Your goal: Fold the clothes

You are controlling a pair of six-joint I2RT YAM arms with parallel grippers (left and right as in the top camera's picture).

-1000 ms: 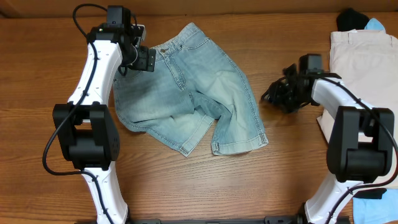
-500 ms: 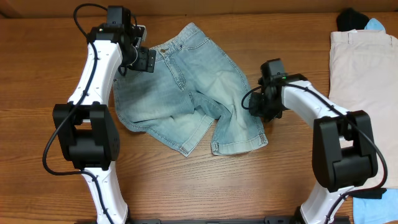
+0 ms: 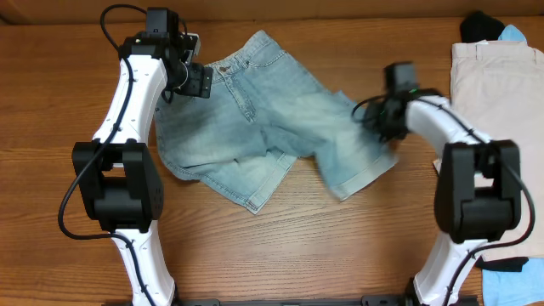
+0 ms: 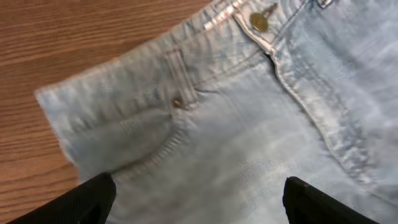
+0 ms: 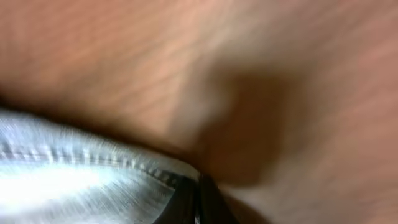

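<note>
The faded light-blue denim shorts (image 3: 272, 119) lie front up across the middle of the table, waistband at the back. My left gripper (image 3: 189, 78) hovers open over the waistband's left end; the left wrist view shows its two black fingertips (image 4: 93, 199) spread wide above the pocket and button (image 4: 258, 22). My right gripper (image 3: 384, 115) is shut on the side edge of the right leg of the shorts; the blurred right wrist view shows the shorts' stitched edge (image 5: 93, 162) pinched between the closed jaws.
A cream-white garment (image 3: 501, 93) lies at the right edge, with a black item (image 3: 480, 25) and a sky-blue item (image 3: 512, 34) behind it. Another black and sky-blue item (image 3: 510, 265) sits at the front right. Bare wood lies in front of the shorts.
My right gripper came in from the right, closed on the right leg's outer edge and pulled it to the right, spreading that leg outward. The left arm has not moved.
</note>
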